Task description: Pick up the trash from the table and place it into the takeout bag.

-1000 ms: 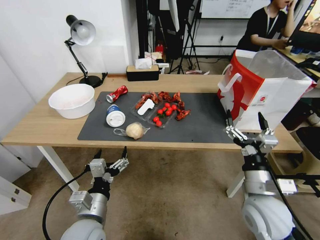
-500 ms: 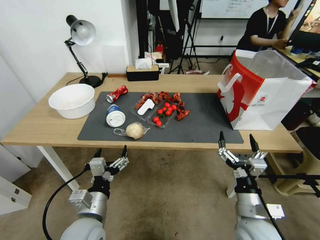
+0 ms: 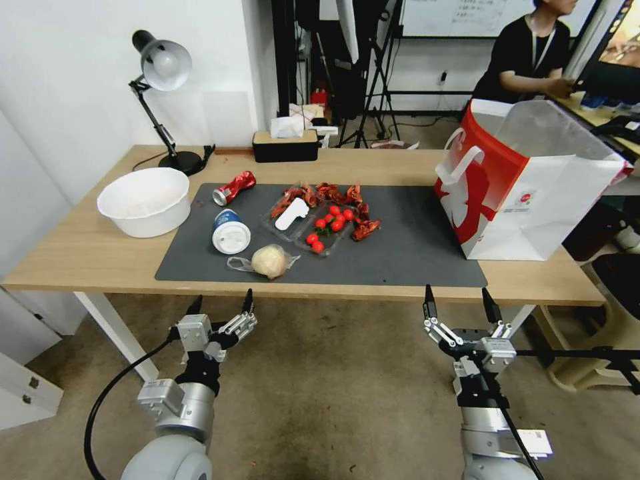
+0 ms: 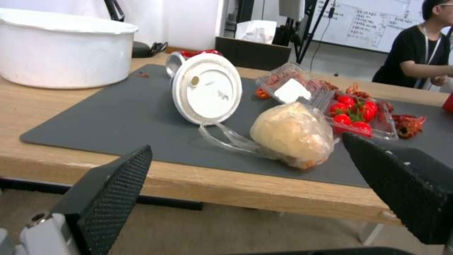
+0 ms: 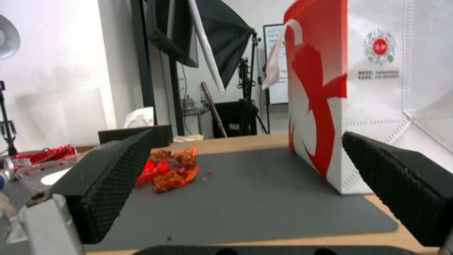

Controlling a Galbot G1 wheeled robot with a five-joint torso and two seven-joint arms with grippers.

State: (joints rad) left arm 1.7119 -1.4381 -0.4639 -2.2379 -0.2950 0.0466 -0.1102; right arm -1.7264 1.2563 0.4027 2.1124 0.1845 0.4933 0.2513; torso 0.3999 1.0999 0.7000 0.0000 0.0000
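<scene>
Takeout bag (image 3: pixel 527 193): standing at table (image 3: pixel 80 253) end, contents hidden. Left gripper (image 3: pixel 221 307), right gripper (image 3: pixel 460 308): held in front of table edge, fingers spread, empty.

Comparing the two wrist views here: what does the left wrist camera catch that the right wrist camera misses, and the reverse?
Left wrist only: the bagged bun nearest the table edge, the blue-white lidded cup lying on its side behind it, the white bowl, and the open left pincer in front of the edge.

Right wrist only: the takeout bag standing upright on the table, and the open right pincer in front of the edge.

Both: the grey mat, the red crayfish shells, the tissue box and the crushed red can.
</scene>
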